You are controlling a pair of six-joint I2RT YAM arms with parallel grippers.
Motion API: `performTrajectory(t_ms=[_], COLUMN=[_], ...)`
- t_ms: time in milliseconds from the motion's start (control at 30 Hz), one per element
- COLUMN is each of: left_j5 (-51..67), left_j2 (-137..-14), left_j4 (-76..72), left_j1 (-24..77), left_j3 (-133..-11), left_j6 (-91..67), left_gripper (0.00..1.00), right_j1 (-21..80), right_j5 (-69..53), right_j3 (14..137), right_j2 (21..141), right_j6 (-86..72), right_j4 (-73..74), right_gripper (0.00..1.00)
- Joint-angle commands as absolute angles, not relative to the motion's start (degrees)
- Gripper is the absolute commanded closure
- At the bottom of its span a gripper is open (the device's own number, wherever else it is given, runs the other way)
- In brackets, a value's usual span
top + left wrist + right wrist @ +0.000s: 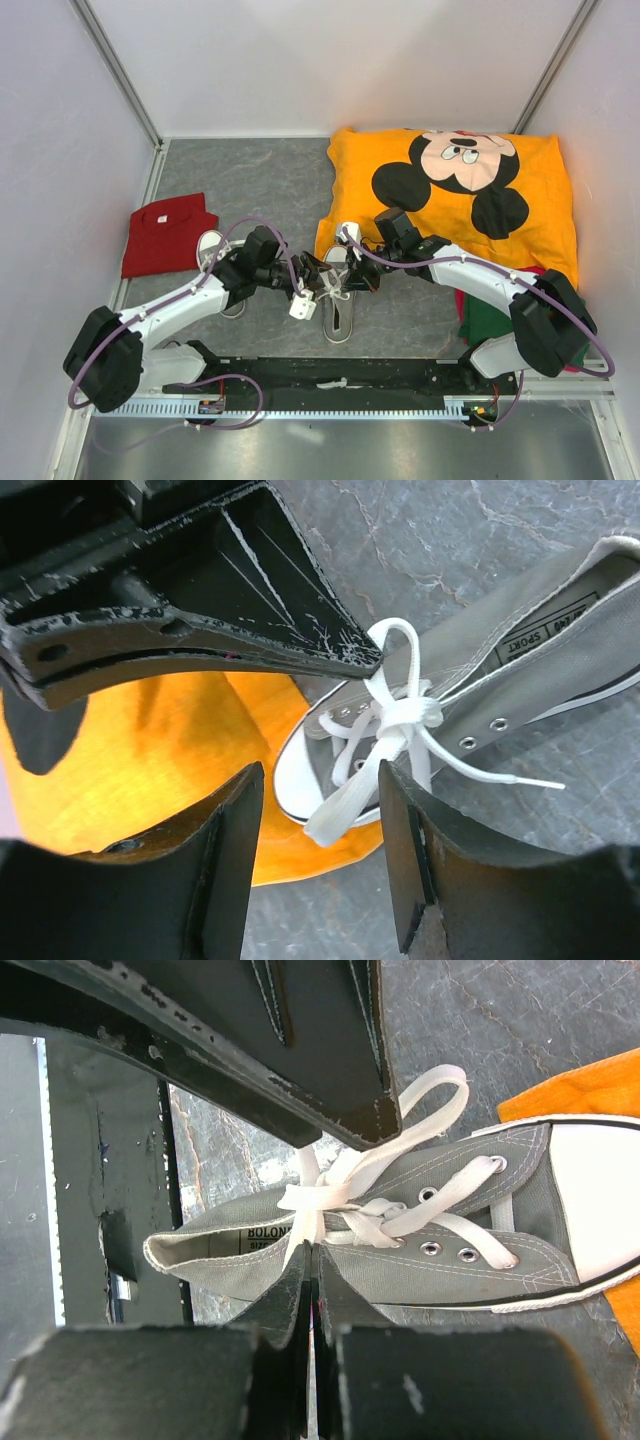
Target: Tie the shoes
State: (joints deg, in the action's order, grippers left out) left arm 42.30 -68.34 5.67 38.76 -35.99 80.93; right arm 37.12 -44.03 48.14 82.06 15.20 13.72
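Left wrist view shows the left gripper (320, 780) roughly half open, gripping nothing; a flat lace loop (338, 815) lies loose between its fingers, with the grey shoe (530, 660) just beyond them. The right gripper (314, 1260) is pinched tight on a lace strand (300, 1222) at the knot (335, 1200), directly ahead of it.

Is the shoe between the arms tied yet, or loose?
Half tied: the laces form a knot and two loops, but one end trails loose off the shoe.
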Motion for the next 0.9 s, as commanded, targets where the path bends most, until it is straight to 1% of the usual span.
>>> performTrajectory(t_ms=[0,133,233,267,300,333,367,433,467,500,667,867], left_j5=[43.3,42.7,42.9,42.9,43.1,43.0,43.3,43.8,43.9,44.0,45.5,46.2], left_j2=[-69.5,-73.2,-75.2,-75.4,-75.6,-75.8,-75.9,-76.1,-76.0,-75.9,-75.1,-75.0], left_j4=[7.4,7.6,9.4,9.8,10.1,10.5,11.1,13.4,14.0,14.7,18.1,19.5], left_j1=[39.1,39.4,39.7,39.8,39.9,39.9,39.9,39.9,39.9,39.9,39.9,39.9], left_j3=[-35.8,-38.0,-39.6,-40.0,-40.2,-40.1,-40.4,-40.9,-41.0,-40.8,-39.5,-38.8], left_j6=[87.4,88.4,89.4,89.7,90.4,90.8,91.0,91.6,91.8,92.5,94.3,94.4], left_gripper=[0.43,0.44,0.46,0.49,0.52,0.57,0.67,0.75,0.82,0.84,0.91,0.94], right_j1=[37.2,37.2,37.2,37.2,37.2,37.2,37.3,37.2,37.1,37.1,36.4,35.2], right_j5=[-44.5,-44.6,-44.6,-44.5,-44.4,-44.0,-43.8,-43.2,-42.9,-42.5,-37.5,-32.3], right_j3=[48.0,48.1,47.8,47.8,47.7,47.7,47.7,47.5,47.3,46.9,43.9,38.5], right_j2=[80.7,80.4,80.1,80.1,80.2,80.1,80.2,79.8,79.5,79.3,75.9,72.1], right_j6=[15.2,15.0,15.5,15.6,15.6,15.6,15.5,14.9,14.1,13.3,6.6,-6.7], right_j4=[11.1,11.1,11.0,11.0,11.0,10.9,11.0,11.0,10.9,10.7,6.8,1.0], right_gripper=[1.00,1.00,1.00,1.00,1.00,1.00,1.00,1.00,1.00,1.00,1.00,1.00])
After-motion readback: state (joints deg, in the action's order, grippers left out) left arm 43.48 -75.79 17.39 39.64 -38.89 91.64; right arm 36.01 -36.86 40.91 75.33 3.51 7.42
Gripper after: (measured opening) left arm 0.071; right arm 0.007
